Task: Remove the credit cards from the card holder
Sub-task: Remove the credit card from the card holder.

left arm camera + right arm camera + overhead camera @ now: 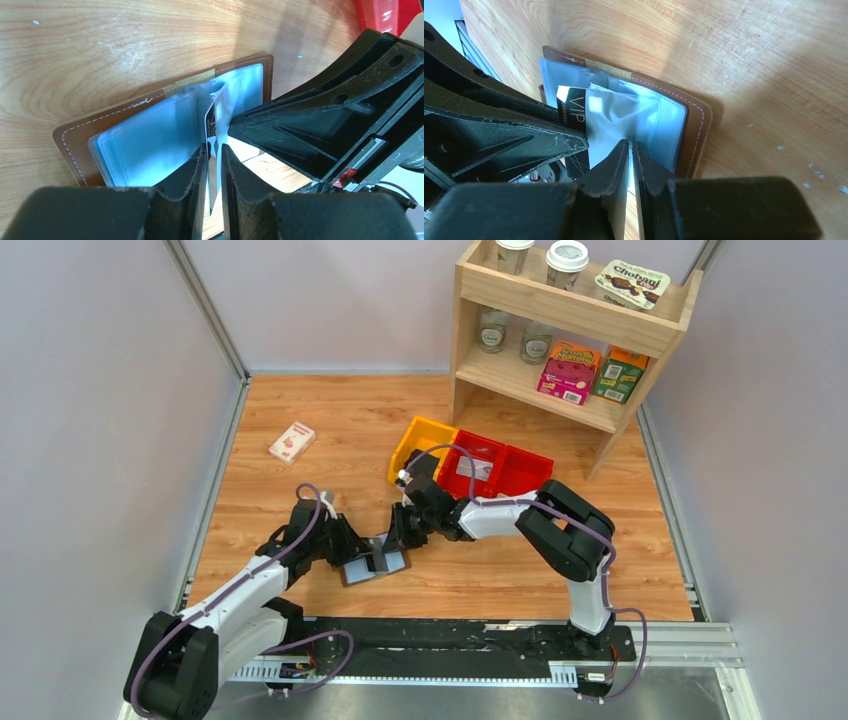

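The overhead view alone places everything: the card holder [392, 562] lies open and flat on the wooden worktop [330, 430], near its front edge, with the left claw [358, 558] and the right claw [398, 540] meeting over it from either side. Farther back stand a yellow bin [420, 445] and red bins [485, 468], a wooden shelf [575, 335] of jars and cartons, and a small white-and-red box [292, 442] well apart to the left. From above, much of the holder's inside shows between the arms.

The wrist views give what that one cannot. The left wrist camera shows the brown cover with pale stitching and the grey-blue clear sleeves [145, 145] fanned upward, one thin pale leaf [220, 107] standing on edge. The right wrist camera shows a black card [573, 116] lettered "VIP" in pale print, partly out of its sleeve and lying against the left claw's finger — no lettering can be read in the other two views.

The left claw's fingers [199, 170] stand narrowly parted, the thin leaf running down through the gap with a sliver of space on either side. The right claw's fingers [616, 160] are almost together, only a thin slit between them, their tips at a translucent sleeve — whether they pinch it I cannot tell.
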`<action>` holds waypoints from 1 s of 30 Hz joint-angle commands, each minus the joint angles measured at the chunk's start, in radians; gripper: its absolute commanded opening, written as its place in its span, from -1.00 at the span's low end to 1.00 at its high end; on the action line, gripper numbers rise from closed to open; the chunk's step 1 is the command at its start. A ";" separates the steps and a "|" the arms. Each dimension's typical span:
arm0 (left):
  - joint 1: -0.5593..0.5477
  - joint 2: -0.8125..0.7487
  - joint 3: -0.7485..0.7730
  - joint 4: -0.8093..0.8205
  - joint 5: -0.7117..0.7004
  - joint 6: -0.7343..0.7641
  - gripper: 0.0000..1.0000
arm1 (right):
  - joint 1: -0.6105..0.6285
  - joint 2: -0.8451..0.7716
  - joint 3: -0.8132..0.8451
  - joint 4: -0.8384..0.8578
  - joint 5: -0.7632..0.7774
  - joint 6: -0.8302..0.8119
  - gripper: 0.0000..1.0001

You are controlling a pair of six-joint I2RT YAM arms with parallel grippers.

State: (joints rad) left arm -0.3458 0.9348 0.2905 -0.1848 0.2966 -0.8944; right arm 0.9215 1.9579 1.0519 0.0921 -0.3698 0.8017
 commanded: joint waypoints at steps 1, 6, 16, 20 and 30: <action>0.008 -0.016 0.001 0.050 0.036 -0.031 -0.56 | -0.013 0.001 -0.032 -0.083 0.071 -0.015 -0.67; 0.014 -0.053 0.001 0.012 0.013 -0.032 -0.86 | -0.019 -0.024 -0.033 -0.143 0.114 -0.036 -0.68; 0.018 -0.137 0.050 -0.179 -0.109 0.006 -1.00 | -0.026 -0.050 -0.027 -0.212 0.184 -0.087 -0.68; 0.019 -0.194 0.099 -0.280 -0.154 0.026 -1.00 | -0.027 -0.100 0.003 -0.262 0.206 -0.096 -0.66; 0.019 -0.382 0.191 -0.234 -0.186 -0.104 -1.00 | -0.026 -0.345 0.036 -0.282 0.284 -0.049 -0.05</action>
State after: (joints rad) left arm -0.3321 0.6044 0.4427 -0.4824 0.1234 -0.9211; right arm 0.8993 1.7351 1.0485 -0.1951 -0.1513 0.7380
